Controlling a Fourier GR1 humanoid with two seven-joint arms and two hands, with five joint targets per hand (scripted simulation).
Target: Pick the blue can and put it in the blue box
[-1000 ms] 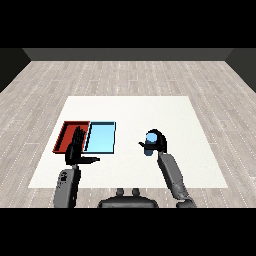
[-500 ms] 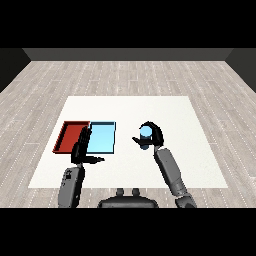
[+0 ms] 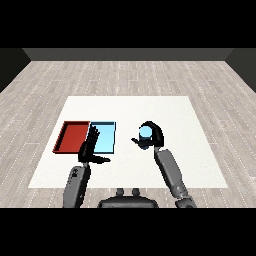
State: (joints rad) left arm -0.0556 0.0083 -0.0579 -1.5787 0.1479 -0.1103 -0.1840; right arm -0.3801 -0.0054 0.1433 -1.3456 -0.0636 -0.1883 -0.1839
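Clearly the robot's black right hand (image 3: 151,136) has its fingers and thumb curled round the small blue cylindrical can (image 3: 145,133), whose pale top shows between them; the can appears lifted clear of the flat white table (image 3: 175,112), though the head view does not settle how high it sits. The grey forearm behind that hand comes up from the lower right. Away to the left of the can, and apart from it, lies the shallow light blue rectangular tray (image 3: 106,138), and touching its far left side lies the shallow red rectangular tray (image 3: 74,136). The black left hand (image 3: 91,148) stands with straight fingers pointing up and thumb held out to the side, holding nothing, and it overlaps the near left corner of the light blue tray where the two trays meet. As to progress, I judge the picking done: the can is in the grasp and off to the right of its goal. What is left is the carry across to the left, the lowering into the light blue tray, and the release. Both trays look to have nothing in them, as far as their visible floors show; the part of the blue one behind the left hand is hidden. That raised hand may stand in the way of the placing.
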